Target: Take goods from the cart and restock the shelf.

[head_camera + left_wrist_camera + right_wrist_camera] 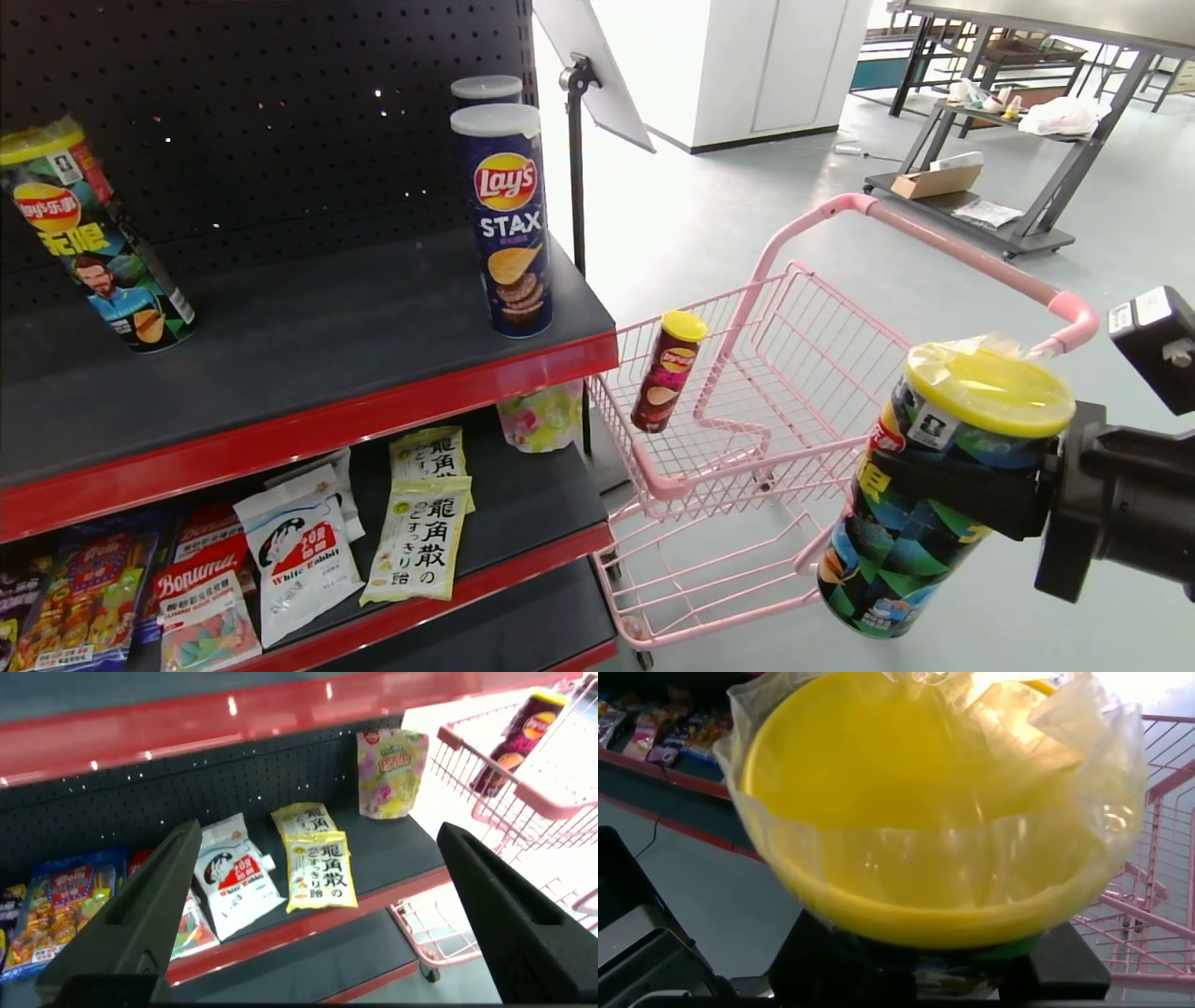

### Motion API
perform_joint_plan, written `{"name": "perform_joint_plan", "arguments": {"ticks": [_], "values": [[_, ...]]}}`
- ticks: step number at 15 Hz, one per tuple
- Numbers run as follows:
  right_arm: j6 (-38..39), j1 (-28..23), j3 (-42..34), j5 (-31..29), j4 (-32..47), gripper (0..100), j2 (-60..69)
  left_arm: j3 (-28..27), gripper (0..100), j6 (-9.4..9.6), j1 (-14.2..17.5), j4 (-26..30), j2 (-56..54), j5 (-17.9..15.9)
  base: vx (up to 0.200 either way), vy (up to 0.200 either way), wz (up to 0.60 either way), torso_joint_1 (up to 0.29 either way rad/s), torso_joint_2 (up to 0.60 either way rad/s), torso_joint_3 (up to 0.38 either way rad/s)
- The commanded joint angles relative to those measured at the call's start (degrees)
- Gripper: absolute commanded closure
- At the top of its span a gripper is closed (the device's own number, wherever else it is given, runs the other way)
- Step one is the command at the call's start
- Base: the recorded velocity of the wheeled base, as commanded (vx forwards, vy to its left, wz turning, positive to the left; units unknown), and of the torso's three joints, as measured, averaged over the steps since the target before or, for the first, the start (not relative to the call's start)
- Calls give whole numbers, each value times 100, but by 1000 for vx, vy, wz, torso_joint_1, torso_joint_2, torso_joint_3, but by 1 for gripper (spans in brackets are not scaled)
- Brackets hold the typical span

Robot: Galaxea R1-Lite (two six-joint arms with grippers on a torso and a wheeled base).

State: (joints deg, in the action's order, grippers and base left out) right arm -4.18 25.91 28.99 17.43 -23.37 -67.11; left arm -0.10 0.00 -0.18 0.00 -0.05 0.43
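Observation:
My right gripper (971, 490) is shut on a tall chip can with a yellow lid (934, 485), held upright in the air to the right of the pink cart (840, 308); its yellow lid (906, 812) sits close under the right wrist camera. A small dark red chip can (667, 371) leans in the cart's upper basket, also seen as the red can (519, 737). On the top shelf (280, 355) stand a matching yellow-lidded can (93, 233) and two blue cans (507, 219). My left gripper (318, 924) is open, facing the lower shelf with nothing between its fingers.
The lower shelf (523, 523) holds several snack bags, among them a white candy bag (299, 551) and yellow packets (420, 532). A stand pole (577, 168) rises between shelf and cart. Metal racks (990, 140) stand far back on the open floor.

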Motion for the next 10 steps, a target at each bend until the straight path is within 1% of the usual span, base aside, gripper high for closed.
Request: {"name": "perform_joint_plan", "arguments": {"ticks": [1, 4, 10], "values": [[-13, 2, -7, 6, -1, 100, -22, -8, 0, 0, 1, 0, 5, 1, 0, 0, 0, 207, -598, -393], [-39, 11, -25, 6, -1, 100, -13, 1, 0, 0, 1, 0, 5, 1, 0, 0, 0, 219, -554, -341], [-100, 37, 1, -3, -1, 100, -22, 1, 0, 0, 1, 0, 5, 1, 0, 0, 0, 164, -397, -242]]}}
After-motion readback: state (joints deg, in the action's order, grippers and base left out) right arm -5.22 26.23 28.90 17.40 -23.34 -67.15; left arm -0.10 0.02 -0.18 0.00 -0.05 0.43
